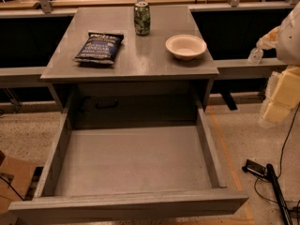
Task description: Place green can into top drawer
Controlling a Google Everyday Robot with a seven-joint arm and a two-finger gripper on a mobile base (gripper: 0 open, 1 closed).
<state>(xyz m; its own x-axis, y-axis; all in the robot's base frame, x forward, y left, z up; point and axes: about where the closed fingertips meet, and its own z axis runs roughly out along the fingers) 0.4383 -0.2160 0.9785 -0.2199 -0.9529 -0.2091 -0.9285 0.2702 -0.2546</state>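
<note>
One grey cabinet (140, 55) is filling most of what I'm looking at. Its one top drawer (133, 161) is standing pulled well out toward me with its flat bottom showing, which I'm taking as readiness to receive the can. One gripper (280, 97) is hovering off at the right edge of the scene, out beside the cabinet's right corner and well apart from everything on top; whether it is open or closed I cannot tell from here. Three things are sitting on the cabinet top, one of each. One dark blue chip bag (99, 47) is lying flat toward the left. One pale bowl (185, 46) is resting upright toward the right. One green can (142, 18) is standing upright at the back, between those two and touching neither, so I'm judging the reach for it is not yet begun.
</note>
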